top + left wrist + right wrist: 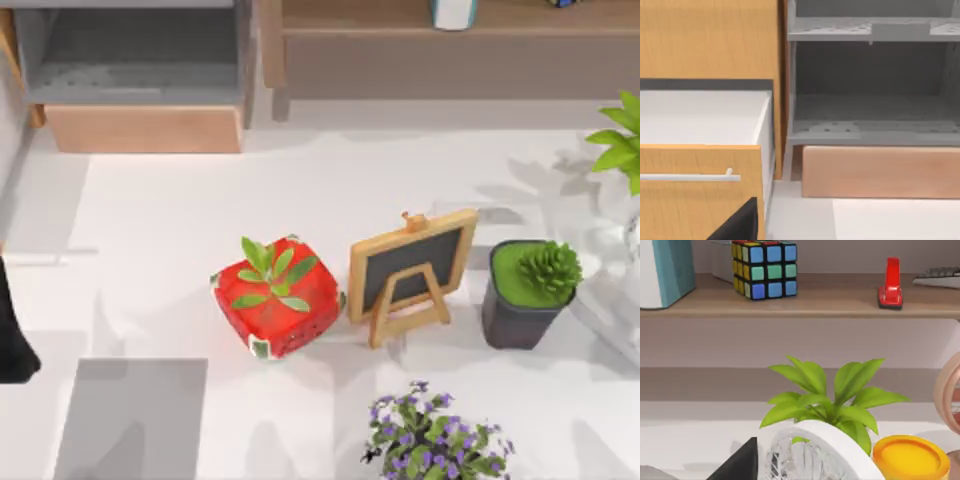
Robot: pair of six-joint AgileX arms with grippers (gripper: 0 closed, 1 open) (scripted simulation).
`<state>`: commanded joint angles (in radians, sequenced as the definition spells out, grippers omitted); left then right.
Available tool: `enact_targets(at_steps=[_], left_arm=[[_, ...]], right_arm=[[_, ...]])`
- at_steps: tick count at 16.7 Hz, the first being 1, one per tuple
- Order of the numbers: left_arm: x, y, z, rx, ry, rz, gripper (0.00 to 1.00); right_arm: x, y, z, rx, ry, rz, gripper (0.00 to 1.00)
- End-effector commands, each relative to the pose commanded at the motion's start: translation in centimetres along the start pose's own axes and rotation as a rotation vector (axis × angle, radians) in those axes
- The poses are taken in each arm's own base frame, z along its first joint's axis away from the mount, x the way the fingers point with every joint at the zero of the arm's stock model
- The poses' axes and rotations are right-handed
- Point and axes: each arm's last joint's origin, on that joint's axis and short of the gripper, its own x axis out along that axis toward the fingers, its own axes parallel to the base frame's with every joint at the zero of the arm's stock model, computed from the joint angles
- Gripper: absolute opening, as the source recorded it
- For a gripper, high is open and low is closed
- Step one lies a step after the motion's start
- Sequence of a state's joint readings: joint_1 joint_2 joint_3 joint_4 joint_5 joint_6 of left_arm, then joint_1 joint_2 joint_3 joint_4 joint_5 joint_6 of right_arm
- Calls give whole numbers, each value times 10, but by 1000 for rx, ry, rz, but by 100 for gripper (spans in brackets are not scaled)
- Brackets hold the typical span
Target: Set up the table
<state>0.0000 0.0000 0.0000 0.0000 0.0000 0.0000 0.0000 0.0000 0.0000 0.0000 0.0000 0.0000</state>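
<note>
- Nearest, on the table (150, 250), at the top view's lower edge: purple-flowered plant (432, 440) and, toward the left, a grey pad (132, 418) lying flat and bare.
- Left arm (12, 330): a dark mass at the table's left edge, parked; whether its fingers are released or clenched, I cannot tell. Its wrist view faces a wooden drawer front with a white handle (690, 176) and grey shelf compartments (872, 95).
- Mid-table, left to right: red strawberry-patterned pot (278, 297), small easel chalkboard (410, 272) just beside it, dark pot with a succulent (527, 293) near that.
- Right edge: leafy green plant (620, 140) in a white holder. My right wrist view looks over it, with a yellow round item (910, 458) beside; my right gripper's fingers I cannot tell either.
- Farthest: shelf unit (140, 70); its upper shelf carries a colour cube (765, 269), red stapler (891, 285), teal-and-white item (665, 270).
- Judgement: no item is grasped yet. To begin well, I should choose one item and approach from above, clear of crowded neighbours.
</note>
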Motion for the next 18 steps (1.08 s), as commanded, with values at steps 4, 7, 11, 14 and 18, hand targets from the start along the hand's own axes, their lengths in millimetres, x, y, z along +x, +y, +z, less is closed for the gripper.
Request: enact_targets(at_steps=[4, 7, 11, 14, 18], left_arm=[[0, 2, 6, 14, 21, 15, 100], [2, 8, 30, 67, 103, 63, 100], [22, 22, 89, 163, 296, 127, 100], [63, 43, 141, 228, 479, 146, 100], [152, 89, 183, 280, 745, 110, 100]], right_arm=[[0, 0, 0, 0, 0, 0, 100], [0, 0, 0, 0, 0, 0, 100], [0, 0, 0, 0, 0, 0, 100], [0, 0, 0, 0, 0, 0, 100], [0, 0, 0, 0, 0, 0, 100]])
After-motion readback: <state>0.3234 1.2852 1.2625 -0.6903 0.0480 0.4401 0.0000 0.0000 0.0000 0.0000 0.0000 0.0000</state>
